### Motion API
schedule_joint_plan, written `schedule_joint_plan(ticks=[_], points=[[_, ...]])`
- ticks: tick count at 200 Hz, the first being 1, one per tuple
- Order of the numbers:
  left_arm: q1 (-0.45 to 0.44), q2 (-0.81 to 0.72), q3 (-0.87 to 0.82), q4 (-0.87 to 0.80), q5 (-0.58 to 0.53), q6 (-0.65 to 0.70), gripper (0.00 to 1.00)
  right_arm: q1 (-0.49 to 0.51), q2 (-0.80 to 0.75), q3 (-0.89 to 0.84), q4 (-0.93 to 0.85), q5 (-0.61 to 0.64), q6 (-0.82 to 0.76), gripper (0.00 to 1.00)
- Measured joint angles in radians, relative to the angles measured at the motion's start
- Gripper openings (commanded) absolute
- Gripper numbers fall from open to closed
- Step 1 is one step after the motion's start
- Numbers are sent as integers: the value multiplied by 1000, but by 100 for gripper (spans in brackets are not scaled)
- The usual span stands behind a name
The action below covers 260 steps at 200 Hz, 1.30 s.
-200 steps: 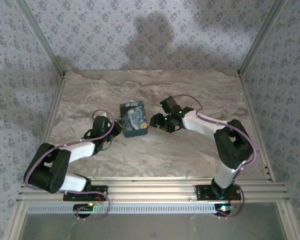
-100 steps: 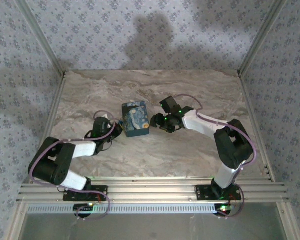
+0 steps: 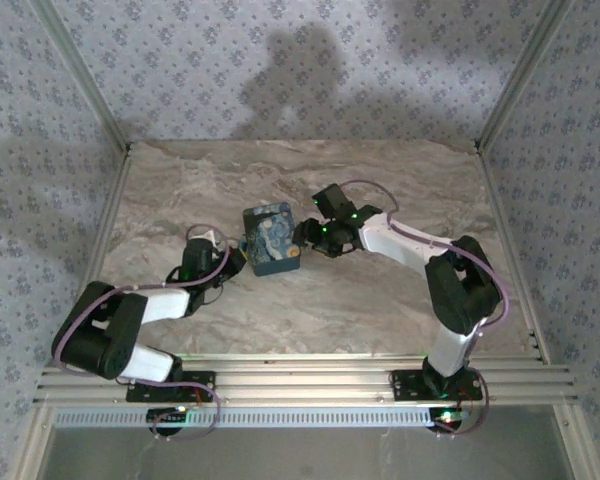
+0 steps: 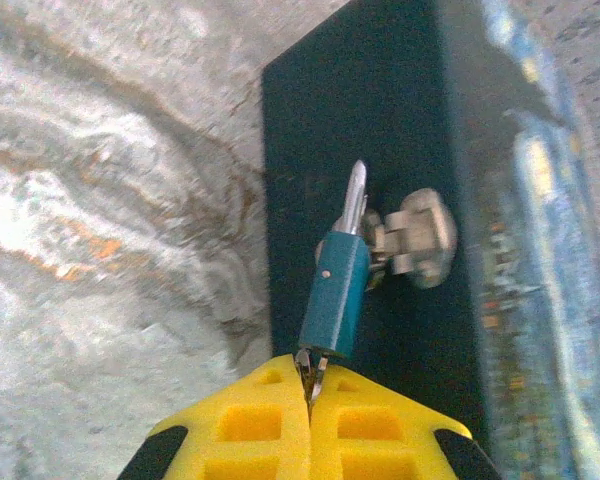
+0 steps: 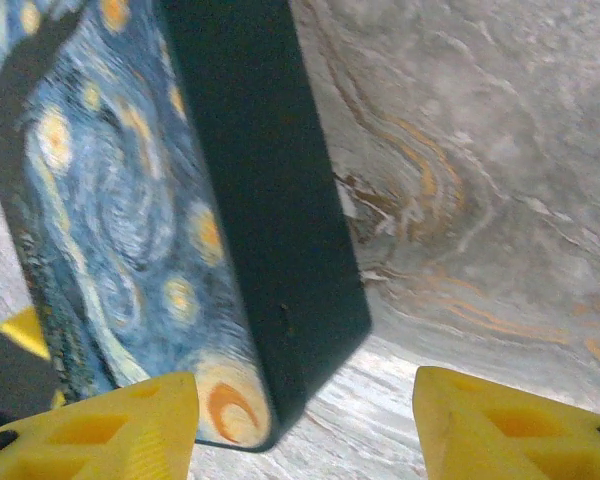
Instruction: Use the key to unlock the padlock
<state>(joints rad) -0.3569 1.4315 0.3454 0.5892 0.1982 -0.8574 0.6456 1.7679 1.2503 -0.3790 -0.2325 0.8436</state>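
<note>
A small teal padlock (image 4: 335,290) hangs by its silver shackle from the metal latch (image 4: 415,235) on the dark side of a box (image 3: 270,238) painted with blue and yellow swirls. Its lower end faces my left gripper (image 4: 310,385), which is shut on the key (image 4: 312,368). The key's metal shows between the yellow fingertips, right at the padlock's base. In the top view the left gripper (image 3: 230,258) sits at the box's left side. My right gripper (image 5: 305,420) is open, and the box's near corner (image 5: 270,330) lies between its yellow fingers (image 5: 100,425).
The box stands near the middle of a marbled tabletop (image 3: 380,300). Aluminium posts and patterned walls enclose the table on three sides. Bare surface lies behind the box and to the right of the right arm (image 3: 450,280).
The right gripper has moved left and a little farther back, up against the box's right side. The left arm's elbow has shifted, while its gripper stays at the box's left side.
</note>
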Motion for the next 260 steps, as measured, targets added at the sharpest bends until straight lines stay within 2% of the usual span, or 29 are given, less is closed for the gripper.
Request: schedule_joint_plan(ticks=[65,151,203,260], points=[[3,111,3,105,8,0,0,14,145,136,-44,7,-57,55],[-23,111,6,101,-16,-32,0,25,160,163,-57,27,-86,54],[22,9,7,-39,-69,-68,0,22,147,163,-82,35,-95,56],[45,-286,29,-281,-113,-35,0,-14,49,156,-162,51,-106,58]])
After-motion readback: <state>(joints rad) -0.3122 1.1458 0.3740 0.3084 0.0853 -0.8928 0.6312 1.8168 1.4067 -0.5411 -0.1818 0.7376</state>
